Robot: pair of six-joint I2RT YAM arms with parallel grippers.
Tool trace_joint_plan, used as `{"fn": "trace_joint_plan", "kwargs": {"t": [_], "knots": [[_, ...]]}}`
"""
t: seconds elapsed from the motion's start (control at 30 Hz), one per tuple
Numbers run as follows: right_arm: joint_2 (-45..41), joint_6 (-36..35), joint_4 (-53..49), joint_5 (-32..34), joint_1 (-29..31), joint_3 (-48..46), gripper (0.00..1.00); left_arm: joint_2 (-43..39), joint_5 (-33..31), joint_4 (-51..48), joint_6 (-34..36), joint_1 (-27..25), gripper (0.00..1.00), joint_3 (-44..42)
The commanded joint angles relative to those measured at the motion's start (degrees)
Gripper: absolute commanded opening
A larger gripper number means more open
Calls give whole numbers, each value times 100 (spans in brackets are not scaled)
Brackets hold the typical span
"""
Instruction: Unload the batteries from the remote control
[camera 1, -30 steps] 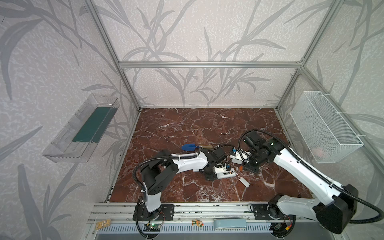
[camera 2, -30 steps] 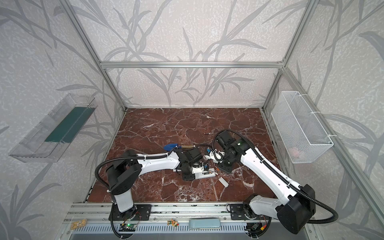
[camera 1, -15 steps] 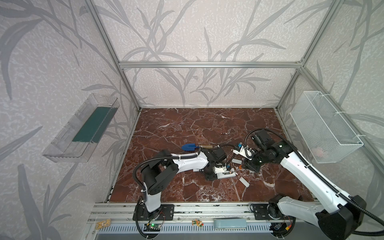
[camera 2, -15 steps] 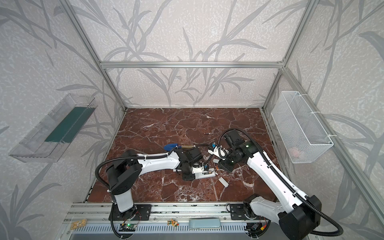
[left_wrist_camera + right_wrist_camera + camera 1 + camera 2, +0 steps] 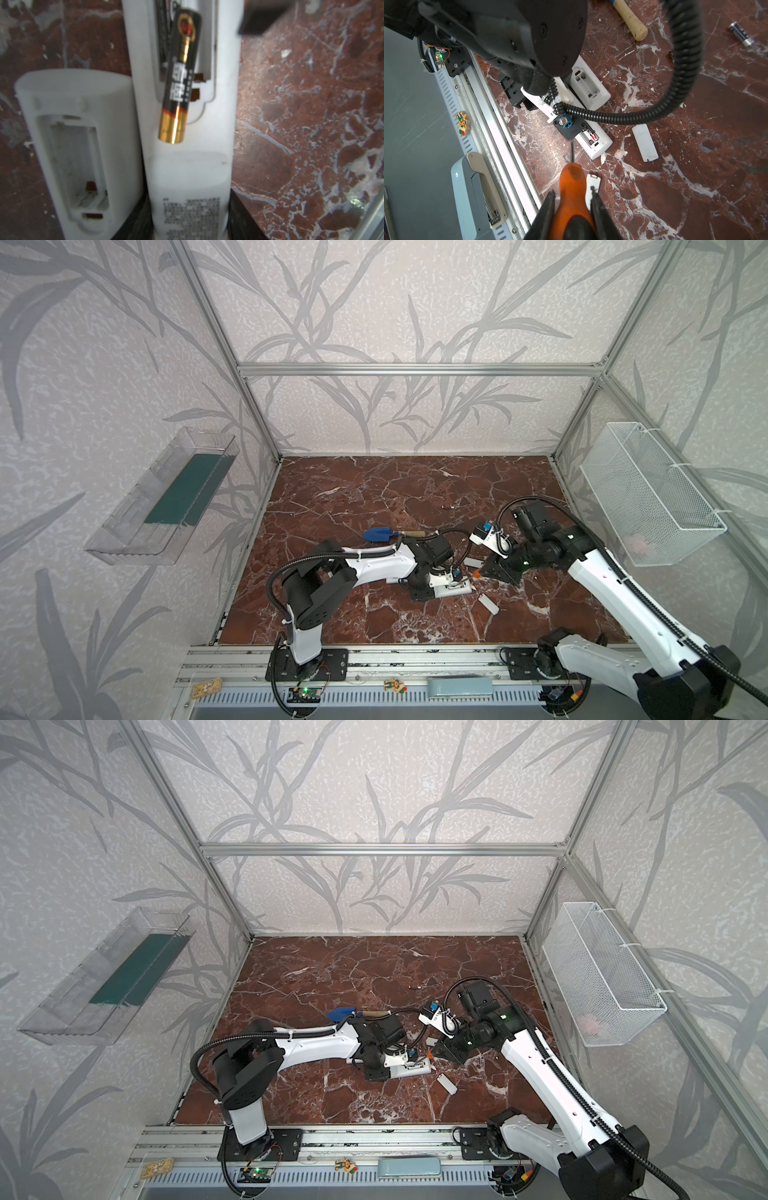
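My left gripper [image 5: 189, 228] is shut on the lower body of a white remote control [image 5: 187, 166], lying on the floor in both top views [image 5: 453, 591] [image 5: 409, 1071]. Its compartment is open. One of the batteries [image 5: 178, 83], black with a gold end, is tilted up out of it, and another lies beside it inside. My right gripper [image 5: 572, 192] is shut on an orange-handled screwdriver [image 5: 572, 180], whose shaft points at that compartment. A second white remote [image 5: 76, 155] lies alongside with an empty compartment. A loose battery [image 5: 741, 34] lies farther back [image 5: 448, 507].
White battery covers lie near the remotes [image 5: 644, 145] [image 5: 592, 182] [image 5: 488, 604]. A blue trowel [image 5: 376, 535] with a wooden handle lies behind the left arm. A wire basket [image 5: 648, 497] hangs on the right wall and a clear bin [image 5: 166, 497] on the left wall.
My right forearm has swung a little to the right and its wrist has turned, with the screwdriver end staying near the remote. The left arm has not moved.
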Motion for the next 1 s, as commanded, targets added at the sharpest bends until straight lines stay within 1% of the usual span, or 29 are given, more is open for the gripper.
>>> {"fn": "trace_joint_plan", "kwargs": {"t": [0.0, 0.2, 0.4, 0.5, 0.67, 0.8, 0.87, 0.97], "knots": [[10, 112, 58, 67, -9, 91, 0, 456, 10, -141, 96, -73, 8, -168], [-22, 89, -42, 305, -11, 97, 0, 469, 221, -201, 72, -55, 8, -136], [-5, 102, -84, 448, -9, 151, 0, 554, 753, -645, 74, 23, 7, 132], [6, 112, -158, 653, -11, 254, 0, 664, 1258, -1060, 40, 113, 7, 398], [-59, 71, -229, 904, -49, 455, 0, 915, 2384, -2086, -6, 261, 6, 968], [-32, 51, -194, 946, -71, 452, 0, 1096, 2981, -2921, -36, 278, 5, 1374], [-23, 51, -154, 928, -80, 435, 0, 1137, 3510, -3213, 4, 349, 5, 1488], [-15, 36, -120, 900, -89, 423, 0, 1186, 4202, -3387, -51, 515, 5, 1517]]}}
